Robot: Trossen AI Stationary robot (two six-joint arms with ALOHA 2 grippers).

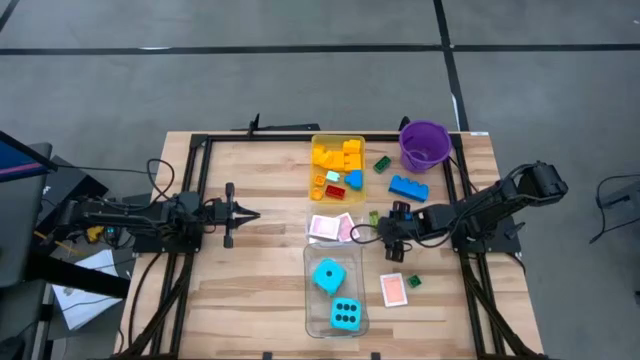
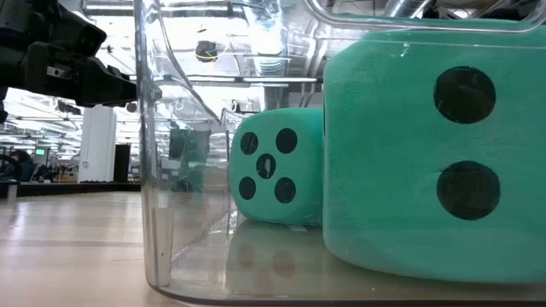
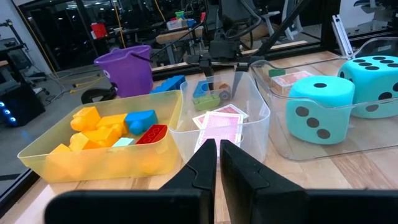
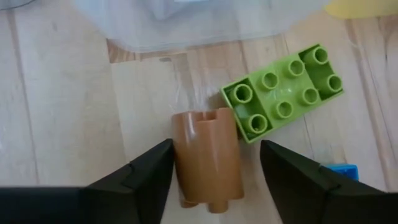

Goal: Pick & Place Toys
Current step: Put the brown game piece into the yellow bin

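My right gripper [image 4: 216, 149] points steeply down at the table, open, right of the clear card tray [image 1: 333, 227]. A brown round piece [image 4: 208, 158] lies on its side on the wood between its fingers. A light green brick [image 4: 283, 93] lies studs up beside that piece, touching it at one corner. My left gripper [image 3: 217, 152] waits shut at the table's left [image 1: 245, 215], touching nothing. Two cyan dice [image 1: 328, 275] [image 1: 346, 315] sit in a clear tray [image 1: 312, 300]. A pink-backed card [image 1: 395, 290] lies flat on the wood. My right gripper comes at the brown piece from above, slanting, one finger on each of its long sides. One finger [image 4: 146, 171] stands right at the piece's side [image 4: 177, 155]; whether it touches, I cannot tell. The other finger [image 4: 292, 171] is clearly apart from it.
A yellow-tinted tray [image 1: 318, 150] holds yellow, blue and red bricks. The purple bucket [image 1: 424, 145] stands at the far right. A blue brick [image 1: 408, 187] and a dark green brick [image 1: 382, 163] lie near it. A small green piece [image 1: 414, 282] lies beside the card.
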